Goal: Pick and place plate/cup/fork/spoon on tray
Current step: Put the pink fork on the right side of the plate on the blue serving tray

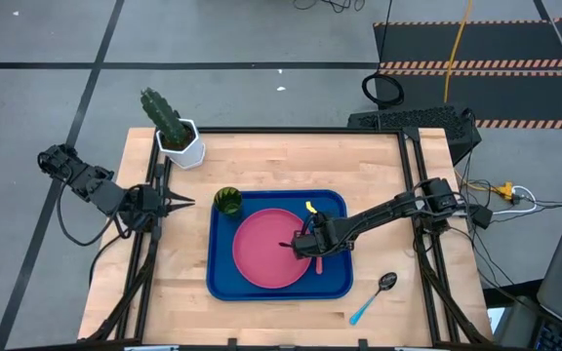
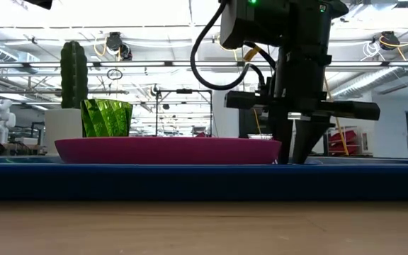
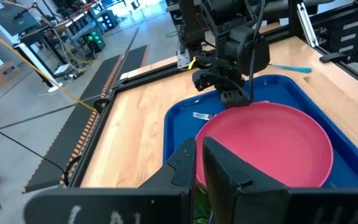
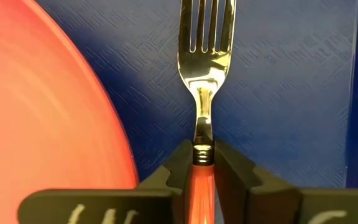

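Note:
The pink-red plate (image 1: 269,249) lies on the blue tray (image 1: 224,285). The green cup (image 1: 227,201) stands upright in the tray's far left corner. My right gripper (image 1: 312,244) is over the tray, just right of the plate, shut on the pink-handled fork (image 4: 205,74). The fork's tines point toward the table's far edge. The blue-handled spoon (image 1: 373,297) lies on the table to the right of the tray, near its near right corner. My left gripper (image 1: 185,203) is shut and empty, left of the tray near the cup. My right gripper pinches the fork's pink handle (image 4: 202,177) between its two fingers, at the end next to the metal neck. The fingers come from above, pointing down, and lie across the fork. The fork lies level low over the tray floor; I cannot tell whether it rests on it.
A white hexagonal pot with a cactus (image 1: 177,136) stands at the table's far left corner. Black frame rails (image 1: 420,195) run along the table's left, right and far edges. Bare wood lies between the tray and the far rail.

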